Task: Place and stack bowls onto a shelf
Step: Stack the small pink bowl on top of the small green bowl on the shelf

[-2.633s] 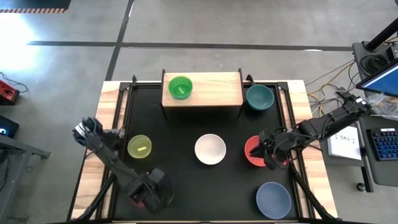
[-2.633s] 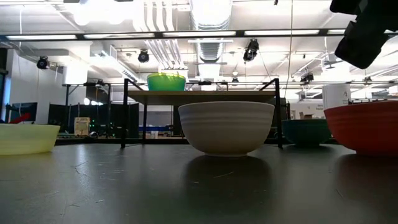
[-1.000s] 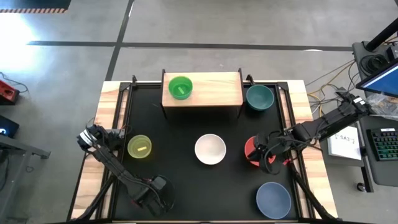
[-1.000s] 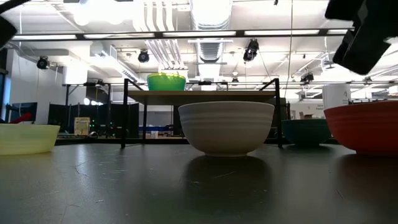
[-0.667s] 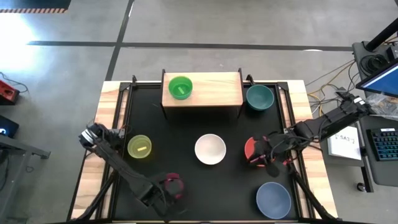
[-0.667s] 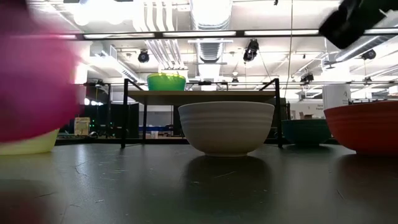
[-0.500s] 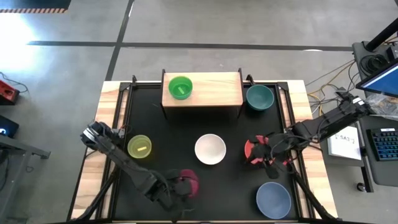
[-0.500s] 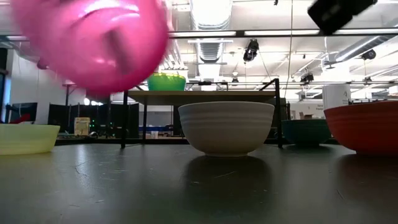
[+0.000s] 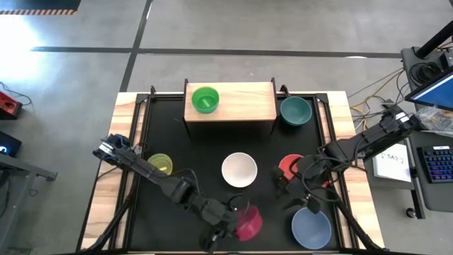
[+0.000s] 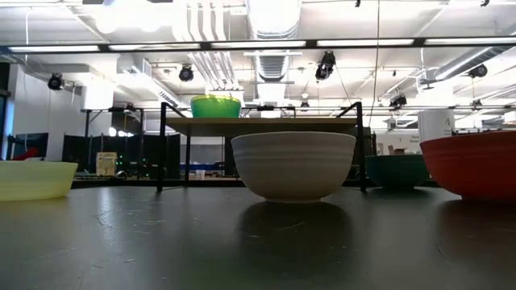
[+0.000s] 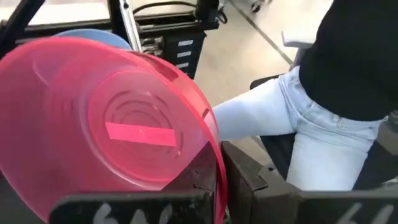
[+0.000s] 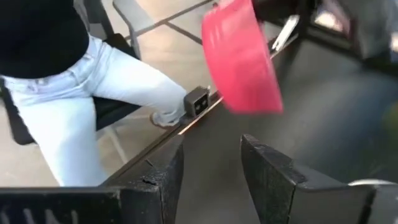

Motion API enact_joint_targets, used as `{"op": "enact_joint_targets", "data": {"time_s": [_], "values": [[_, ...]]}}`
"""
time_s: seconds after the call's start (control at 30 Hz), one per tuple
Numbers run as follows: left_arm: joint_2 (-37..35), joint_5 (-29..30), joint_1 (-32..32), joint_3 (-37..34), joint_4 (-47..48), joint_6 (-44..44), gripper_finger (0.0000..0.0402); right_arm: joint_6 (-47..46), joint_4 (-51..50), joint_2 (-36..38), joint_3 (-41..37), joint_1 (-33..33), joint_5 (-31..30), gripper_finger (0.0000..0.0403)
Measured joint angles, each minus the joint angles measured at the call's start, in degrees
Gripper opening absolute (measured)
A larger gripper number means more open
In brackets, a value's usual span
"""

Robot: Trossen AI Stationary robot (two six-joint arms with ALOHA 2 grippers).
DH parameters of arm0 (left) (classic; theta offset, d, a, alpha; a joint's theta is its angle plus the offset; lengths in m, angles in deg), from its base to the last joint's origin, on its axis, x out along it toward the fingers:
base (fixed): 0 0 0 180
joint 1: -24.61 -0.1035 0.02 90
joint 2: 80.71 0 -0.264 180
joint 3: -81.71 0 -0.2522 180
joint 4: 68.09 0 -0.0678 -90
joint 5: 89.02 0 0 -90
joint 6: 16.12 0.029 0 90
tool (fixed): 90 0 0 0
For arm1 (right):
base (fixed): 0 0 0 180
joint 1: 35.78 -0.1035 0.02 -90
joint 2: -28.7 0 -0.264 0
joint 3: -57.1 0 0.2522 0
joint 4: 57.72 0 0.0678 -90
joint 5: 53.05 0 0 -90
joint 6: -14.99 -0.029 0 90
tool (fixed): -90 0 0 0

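Robotics lab in an open industrial hall.
Exposed ceiling ducts (image 10: 272, 32) and strip lights (image 10: 371, 42) overhead, bare concrete floor (image 9: 233, 25), cables (image 9: 368, 91) and a computer keyboard (image 9: 439, 163) at right.

One camera looks straight down, one sits at tabletop level, both sharing the ribbed white plastic bowl (image 9: 239, 170); wrist cameras face outward.

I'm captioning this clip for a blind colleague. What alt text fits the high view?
Seen from above, the left gripper holds a pink bowl over the black table's near edge. The right gripper, open, hovers by the red bowl. A green bowl sits on the wooden shelf.
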Motion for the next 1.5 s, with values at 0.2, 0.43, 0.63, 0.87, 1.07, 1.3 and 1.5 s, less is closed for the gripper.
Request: {"op": "enact_joint_targets", "data": {"time_s": [0.2, 0.43, 0.63, 0.87, 1.07, 1.3, 1.5], "values": [[0.0, -11.4, -2.4, 0.0, -4.4, 6.5, 0.0, 4.2, -2.7, -4.6, 6.2, 0.0, 0.0, 0.0132], [0.0, -14.1, -3.7, 0.0, -4.2, 12.7, 0.0, 6.1, -6.3, -9.2, 12.9, 0.0, 0.0, 0.0129], [0.1, -14.1, -4.0, 0.0, -3.9, 19.3, 0.0, 6.1, -6.5, -11.4, 14.7, 0.0, 1.3, 0.0138], [0.1, -14.3, -6.2, 0.0, -3.2, 24.4, 0.0, 6.0, -4.8, -12.8, 14.7, -0.4, 7.5, 0.0135], [0.1, -14.1, -9.1, 0.0, -3.1, 25.3, 0.0, 5.9, -3.6, -14.0, 14.7, -0.6, 9.0, 0.0128], [0.2, -14.6, -10.0, -0.1, -2.2, 26.6, 0.0, 2.6, -3.4, -14.5, 14.8, -0.7, 10.0, 0.0107], [0.2, -14.2, -10.0, -0.1, -2.4, 25.9, 0.0, 0.4, -3.5, -13.7, 14.8, -0.7, 10.9, 0.0068]]}}
